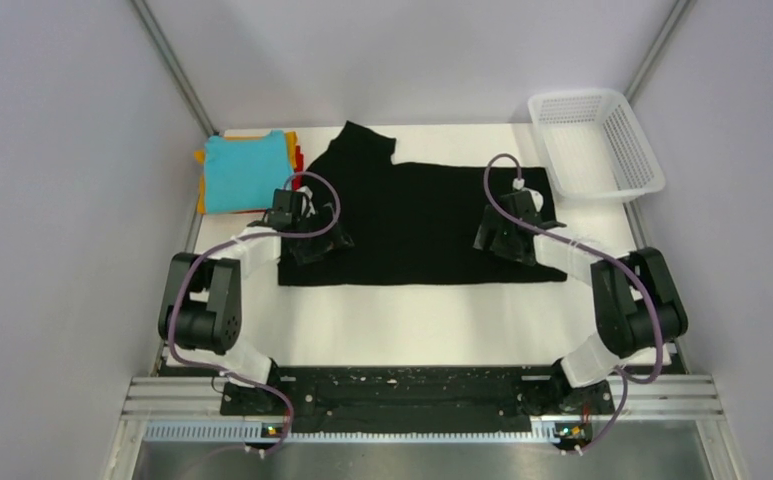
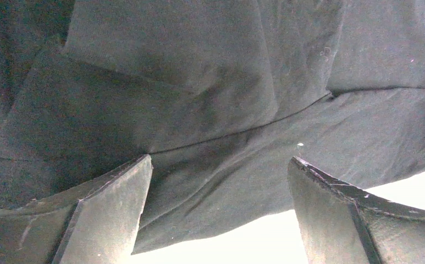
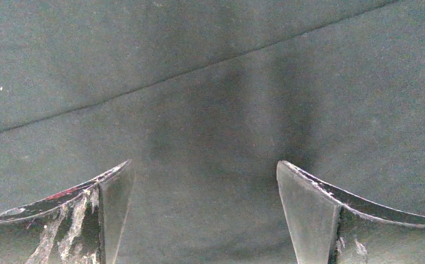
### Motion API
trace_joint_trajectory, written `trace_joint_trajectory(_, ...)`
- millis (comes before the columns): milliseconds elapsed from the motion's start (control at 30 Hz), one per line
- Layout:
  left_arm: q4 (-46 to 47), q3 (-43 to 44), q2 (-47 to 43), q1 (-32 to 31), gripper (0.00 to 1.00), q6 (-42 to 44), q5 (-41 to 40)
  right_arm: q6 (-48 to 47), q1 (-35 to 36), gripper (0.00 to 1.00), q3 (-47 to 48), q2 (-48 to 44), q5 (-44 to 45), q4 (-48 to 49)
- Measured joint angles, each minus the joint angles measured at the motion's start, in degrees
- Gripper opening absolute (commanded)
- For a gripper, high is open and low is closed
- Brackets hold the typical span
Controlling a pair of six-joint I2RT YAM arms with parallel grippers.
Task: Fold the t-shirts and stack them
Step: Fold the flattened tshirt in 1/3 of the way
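A large black t-shirt (image 1: 417,215) lies partly folded across the middle of the white table, one sleeve sticking out at the back. My left gripper (image 1: 312,243) hovers open over its left edge; the left wrist view shows black cloth (image 2: 210,110) with folded layers and the shirt's edge between the fingers (image 2: 111,214). My right gripper (image 1: 502,240) hovers open over the shirt's right part; the right wrist view shows only flat black cloth (image 3: 210,110) with a seam. A stack of folded shirts, teal (image 1: 247,170) on top with orange-yellow (image 1: 201,180) and red (image 1: 299,160) edges below, sits at the back left.
A white plastic mesh basket (image 1: 594,145) stands at the back right corner. Bare white table (image 1: 412,325) lies between the shirt and the arm bases. Grey walls enclose both sides.
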Motion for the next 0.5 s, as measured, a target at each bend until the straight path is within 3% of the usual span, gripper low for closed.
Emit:
trace_joint_trajectory(167, 1.64, -10.82, -10.12, -1.53, 0.99, -3.78, -1.66, 0.35, 0.02, 0.99, -7.13, -7.08, -1.05, 0.24)
trace_joint_trajectory(500, -11.85, -23.39, -31.04, -11.37, 0.99, -17.20, -9.70, 4.59, 1.97, 0.99, -17.40, -22.97, -3.43, -9.62)
